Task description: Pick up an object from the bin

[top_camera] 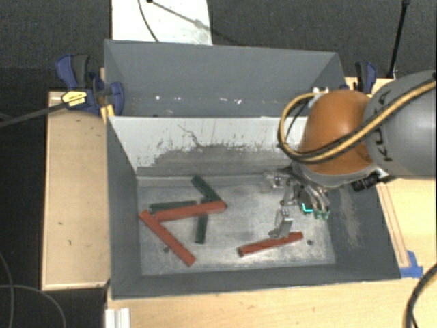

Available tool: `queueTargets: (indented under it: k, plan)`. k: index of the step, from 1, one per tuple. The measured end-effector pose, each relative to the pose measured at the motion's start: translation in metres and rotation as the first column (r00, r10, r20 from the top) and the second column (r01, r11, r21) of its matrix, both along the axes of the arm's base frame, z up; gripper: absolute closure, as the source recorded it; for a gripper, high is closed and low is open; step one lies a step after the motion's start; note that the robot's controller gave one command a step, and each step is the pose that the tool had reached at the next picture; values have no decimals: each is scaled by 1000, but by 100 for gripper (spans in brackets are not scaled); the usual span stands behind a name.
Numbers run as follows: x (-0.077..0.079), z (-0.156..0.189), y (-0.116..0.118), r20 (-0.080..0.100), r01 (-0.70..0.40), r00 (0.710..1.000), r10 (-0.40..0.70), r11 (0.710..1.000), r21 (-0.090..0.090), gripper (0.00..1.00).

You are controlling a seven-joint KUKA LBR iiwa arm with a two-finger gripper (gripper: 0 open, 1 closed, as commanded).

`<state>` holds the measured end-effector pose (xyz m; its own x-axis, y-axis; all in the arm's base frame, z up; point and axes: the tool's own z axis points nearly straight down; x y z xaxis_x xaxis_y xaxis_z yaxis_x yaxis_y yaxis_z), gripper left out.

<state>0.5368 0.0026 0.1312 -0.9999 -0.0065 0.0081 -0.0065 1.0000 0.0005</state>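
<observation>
My gripper (282,225) hangs low in the right part of the bin, below the orange wrist cover. Its tip comes down right at the upper edge of a short red stick (270,244) that lies flat on the floor, tilted slightly up to the right. Whether it touches the stick I cannot tell. Nothing shows held in the gripper.
In the left half of the bin lies a loose cluster of sticks: a long red one (167,238) set diagonally, another red one (189,212) across it, and three dark green ones (208,189) (179,205) (201,230). The arm reaches in over the right wall.
</observation>
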Motion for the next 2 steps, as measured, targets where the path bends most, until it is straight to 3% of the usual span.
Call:
queueTargets:
  k: [1,2]
  plan:
    - [-44,-64,23,9,-332,943,332,943,1,0]
    - [-44,-63,23,8,-330,944,330,944,1,100]
